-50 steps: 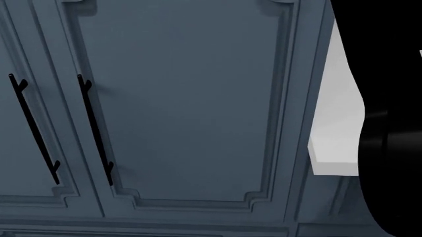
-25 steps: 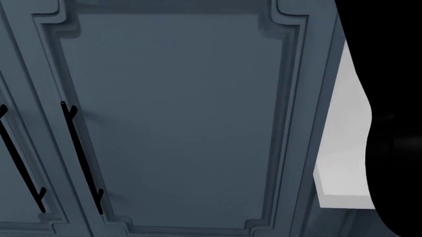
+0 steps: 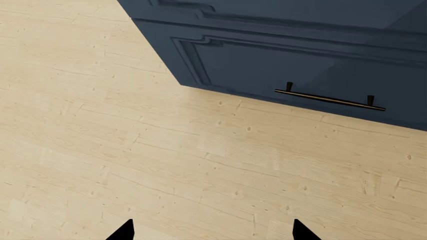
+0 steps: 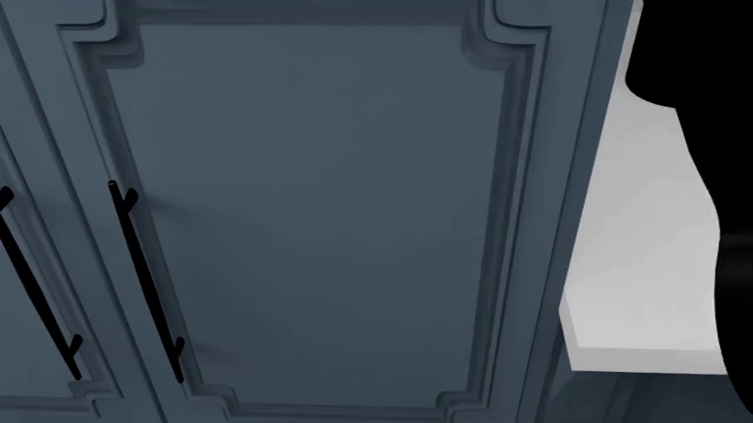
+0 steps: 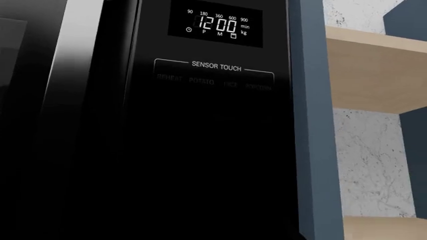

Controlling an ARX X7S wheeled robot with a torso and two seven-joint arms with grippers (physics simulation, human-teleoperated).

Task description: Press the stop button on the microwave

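The black microwave [image 5: 167, 150] fills the right wrist view from very close. Its lit display [image 5: 215, 23] reads 12:00, above a "SENSOR TOUCH" panel [image 5: 215, 64] with a faint row of labels. The lower panel is black and no stop button can be made out. My right gripper's fingers cannot be told apart from that black panel. A black shape [image 4: 718, 106] at the right edge of the head view hides what is behind it. My left gripper [image 3: 212, 232] is open and empty, with its fingertips [image 3: 127, 231] wide apart over the wooden floor [image 3: 133, 150].
Blue panelled cabinet doors [image 4: 306, 211] with long black handles [image 4: 144, 282] fill the head view, with a white block [image 4: 641, 291] at the right. A blue cabinet side [image 5: 307, 125], wooden shelves [image 5: 373, 70] and marbled wall [image 5: 367, 165] flank the microwave. A blue drawer [image 3: 300, 60] with a bar handle [image 3: 330, 100] stands by the floor.
The head view first shifted upward, so the door handles slid down and left. Since then the black shape at the right has drawn back, baring more of the white block.
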